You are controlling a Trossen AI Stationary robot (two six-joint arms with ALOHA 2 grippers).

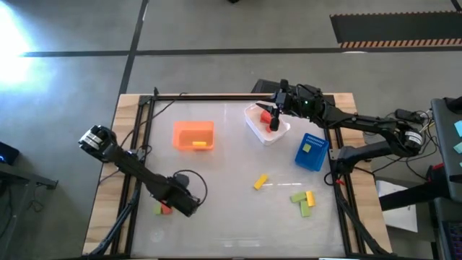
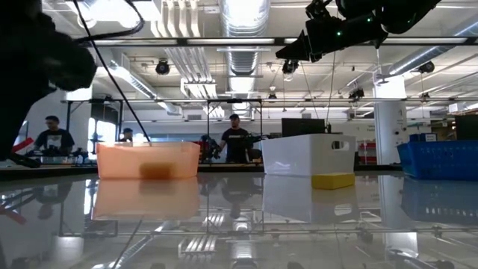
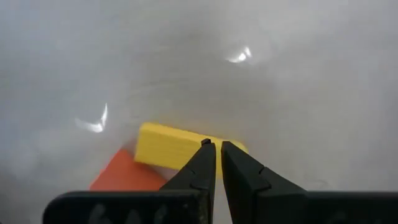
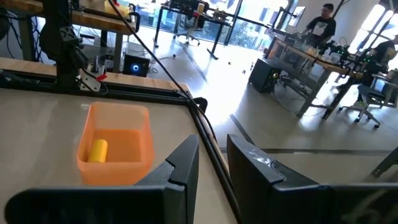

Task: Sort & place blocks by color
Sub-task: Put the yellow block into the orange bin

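My left gripper [image 3: 214, 146] points straight down at the table's near left, fingers shut, with its tips over a yellow block [image 3: 161, 149]. That block lies flat beside a red block [image 3: 121, 177]. From above, a red and a green block show next to the arm. My right gripper [image 4: 211, 146] is held level and high over the white bin [image 1: 283, 132], which holds red blocks [image 1: 264, 115]. Its fingers are nearly shut with nothing between them. Loose yellow [image 1: 260, 182] and green blocks [image 1: 297, 196] lie on the table at the near right. My left gripper's shut fingertips [image 3: 205, 152] stand from above over the yellow block's long edge [image 3: 186, 144]. I cannot tell whether they touch it. The block lies flat on the table.
The orange bin [image 1: 193, 126] at the far left holds a yellow block [image 1: 200, 144]. The blue bin [image 1: 317, 160] at the right holds another yellow block [image 1: 307, 148]. A black frame rail [image 1: 216, 97] runs along the far edge. People stand in the room beyond the table.
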